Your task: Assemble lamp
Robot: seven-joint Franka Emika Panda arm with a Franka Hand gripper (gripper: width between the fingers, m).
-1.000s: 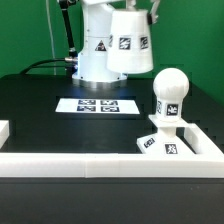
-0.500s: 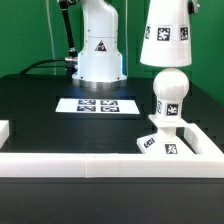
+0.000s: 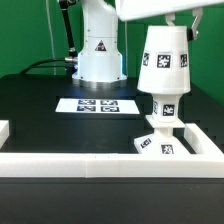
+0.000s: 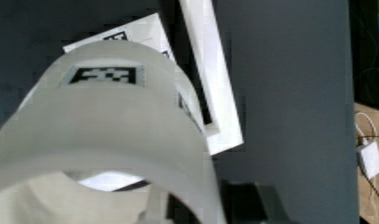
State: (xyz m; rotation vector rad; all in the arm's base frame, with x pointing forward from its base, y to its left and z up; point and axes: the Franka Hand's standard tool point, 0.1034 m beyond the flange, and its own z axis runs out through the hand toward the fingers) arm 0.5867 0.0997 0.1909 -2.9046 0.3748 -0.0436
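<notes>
At centre left of the exterior view the marker board lies flat on the black table. Right of centre, the shade sits over the bulb, whose stem rises from the base. The gripper at upper right holds the shade's top; its jaws are nearly closed. Best lower it straight and level.

**Open centre, crowded right corner**

The black table is open around the marker board. On the exterior view's right, the shade stands over the base, blocking approach from above (the bulb seems hidden inside). A white rail closes the front edge; the robot pedestal blocks the back.
</notes>
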